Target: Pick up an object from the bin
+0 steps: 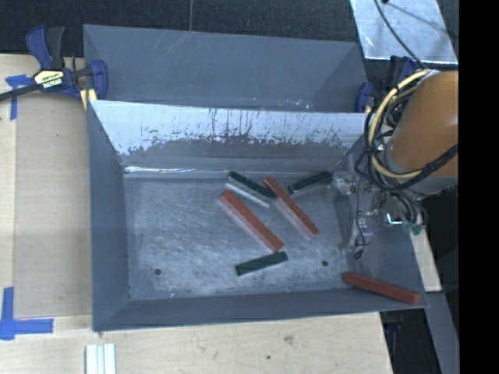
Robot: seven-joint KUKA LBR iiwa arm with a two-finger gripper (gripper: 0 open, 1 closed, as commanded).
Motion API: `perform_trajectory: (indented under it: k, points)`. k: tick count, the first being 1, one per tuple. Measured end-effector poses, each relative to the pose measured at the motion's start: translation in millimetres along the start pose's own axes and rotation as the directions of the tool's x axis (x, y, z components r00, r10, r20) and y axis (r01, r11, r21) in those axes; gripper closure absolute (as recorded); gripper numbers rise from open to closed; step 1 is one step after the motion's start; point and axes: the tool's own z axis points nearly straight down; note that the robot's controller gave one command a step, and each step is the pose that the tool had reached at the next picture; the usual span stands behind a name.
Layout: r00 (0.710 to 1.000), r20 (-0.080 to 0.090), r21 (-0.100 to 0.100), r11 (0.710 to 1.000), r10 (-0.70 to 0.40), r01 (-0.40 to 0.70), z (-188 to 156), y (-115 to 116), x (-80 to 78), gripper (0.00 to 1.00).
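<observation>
The gripper (359, 238), whose opening cannot be told, is set low by the bin's (109, 209) right wall, so the wall may be struck and the red-brown bar (382, 288) at the near-right corner missed

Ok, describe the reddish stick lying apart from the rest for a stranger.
In the grey bin, go to the view's lower right corner, below the gripper. A reddish-brown stick lies alone there on the sloped wall; the other sticks, red and dark green, cluster mid-floor.

tool (359, 244) at bin's (109, 232) right side — red stick (380, 287) near
</observation>
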Motion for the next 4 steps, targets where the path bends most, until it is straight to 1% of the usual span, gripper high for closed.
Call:
perform_trajectory:
  k: [1, 2, 3, 4]
  points:
    - [0.997, -0.001, 0.000, 0.997, 0.078, -0.078, 122.8, 41.8, -3.9, 0.00]
    - [0.977, 0.003, -0.001, 0.977, 0.212, -0.212, 133.9, 79.2, 26.2, 0.00]
    - [0.977, 0.007, -0.001, 0.977, 0.211, -0.211, 132.6, 78.0, 24.8, 1.00]
    - [0.967, 0.018, -0.002, 0.967, 0.254, -0.254, 1.6, 41.8, -19.6, 1.00]
